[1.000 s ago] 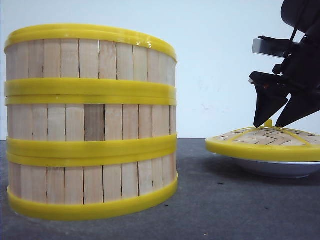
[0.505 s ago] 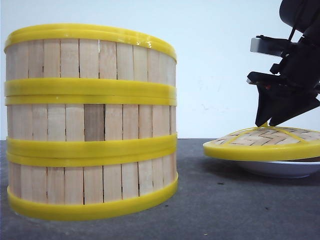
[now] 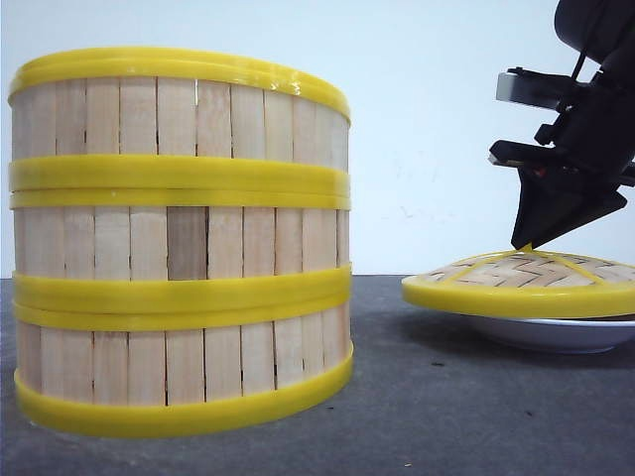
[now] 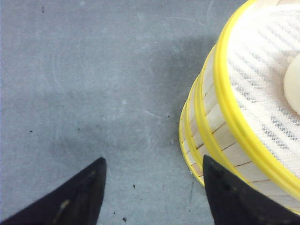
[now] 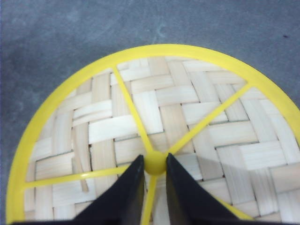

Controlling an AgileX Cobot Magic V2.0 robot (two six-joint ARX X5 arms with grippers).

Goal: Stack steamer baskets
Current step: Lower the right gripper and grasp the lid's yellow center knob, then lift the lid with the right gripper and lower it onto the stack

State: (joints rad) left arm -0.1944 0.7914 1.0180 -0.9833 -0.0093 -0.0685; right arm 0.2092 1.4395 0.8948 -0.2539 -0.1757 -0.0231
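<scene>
Stacked steamer baskets point(image 3: 181, 243) left, lid point(image 3: 521, 285) on plate point(image 3: 551, 333) right

The steamer baskets point(image 3: 179, 243) have matt pale wooden slats banded by glossy yellow plastic rims and a white mesh cloth lining inside the top one, the lid point(image 5: 159, 136) is woven wood strips under smooth yellow plastic ribs, the plate point(image 3: 551, 332) glossy white, the table point(image 4: 93, 84) rough matt grey.

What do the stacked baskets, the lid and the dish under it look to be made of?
Steamer baskets: walls of pale, matt vertical slats with visible grain, likely wood or bamboo; glossy yellow rims look plastic. A white mesh liner, seemingly cloth, covers the top basket's inside. Lid: flat pale strips woven in a herringbone, probably bamboo, with smooth yellow plastic-looking rim, spokes and knob. Plate: smooth white, ceramic or plastic; cannot tell which.
</scene>
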